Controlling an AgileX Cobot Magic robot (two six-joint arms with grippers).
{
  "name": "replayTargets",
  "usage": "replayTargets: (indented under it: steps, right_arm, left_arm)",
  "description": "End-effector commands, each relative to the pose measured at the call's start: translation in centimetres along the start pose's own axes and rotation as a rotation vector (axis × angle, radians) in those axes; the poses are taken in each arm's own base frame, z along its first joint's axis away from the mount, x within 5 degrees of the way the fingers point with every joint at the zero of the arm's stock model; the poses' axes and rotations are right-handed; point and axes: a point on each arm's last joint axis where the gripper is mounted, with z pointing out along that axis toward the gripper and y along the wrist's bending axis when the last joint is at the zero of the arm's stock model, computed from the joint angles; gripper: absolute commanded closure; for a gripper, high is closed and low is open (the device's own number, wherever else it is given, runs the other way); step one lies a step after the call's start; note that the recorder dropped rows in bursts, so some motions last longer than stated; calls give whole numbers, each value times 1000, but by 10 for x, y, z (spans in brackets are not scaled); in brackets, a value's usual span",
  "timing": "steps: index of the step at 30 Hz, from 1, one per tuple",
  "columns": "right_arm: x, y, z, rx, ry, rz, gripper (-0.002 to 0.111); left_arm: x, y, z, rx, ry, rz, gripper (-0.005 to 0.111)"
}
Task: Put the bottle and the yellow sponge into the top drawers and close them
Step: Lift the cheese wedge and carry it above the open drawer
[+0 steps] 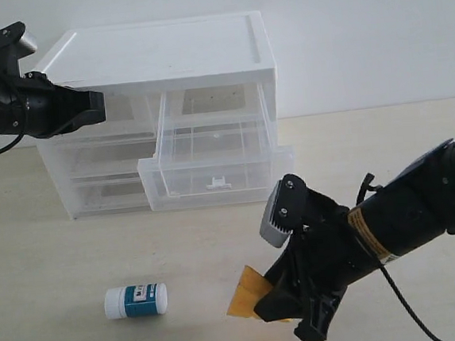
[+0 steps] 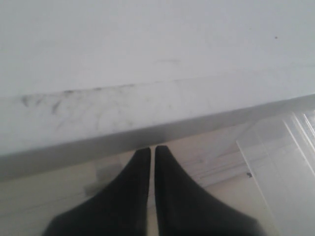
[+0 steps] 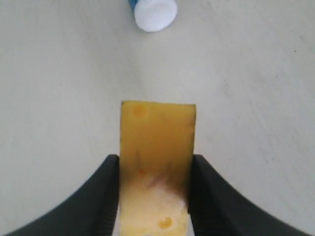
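Yellow sponge [image 1: 245,295] sits low at the front of the exterior view, pinched between the two black fingers of the right gripper [image 1: 278,310]. The right wrist view shows this plainly: the wedge [image 3: 156,142] stands between the fingers, both pressing on its sides, and its free end sticks out past the fingertips. Whether the sponge touches the table [image 1: 60,257] or hangs just above it cannot be told.

To the left of the sponge, near it but apart, the bottle [image 1: 136,300] lies on its side on the table, with nothing touching it. One white end [image 3: 155,12] faces the right wrist camera.

Behind both stands the cabinet [image 1: 161,49]. Its top right drawer [image 1: 181,182] is pulled well out and tips down a little, and its clear tray has nothing in it. The top left drawer [image 1: 123,120] looks pushed in, though the left arm hides part of it.

At the front of that left drawer, just under the white edge of the cabinet top, hangs the left gripper [image 2: 151,150]. Its fingers are drawn together with only a thin slit between them and nothing visible in it.
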Motion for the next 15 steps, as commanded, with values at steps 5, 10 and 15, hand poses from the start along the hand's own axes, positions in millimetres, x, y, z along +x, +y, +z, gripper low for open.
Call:
replayTargets:
  steps: [5,10,15]
  right_arm:
    - [-8,17,-22,7,-43,59,108]
    - [-20,30,-36,-44,-105,49,108]
    - [-33,37,-53,-33,-161,65,108]
  left_arm:
    - [-6,7,0,-59,-32,-24,103]
    - [-6,6,0,-57,-32,-23,103]
    - [-6,6,0,-57,-32,-23,103]
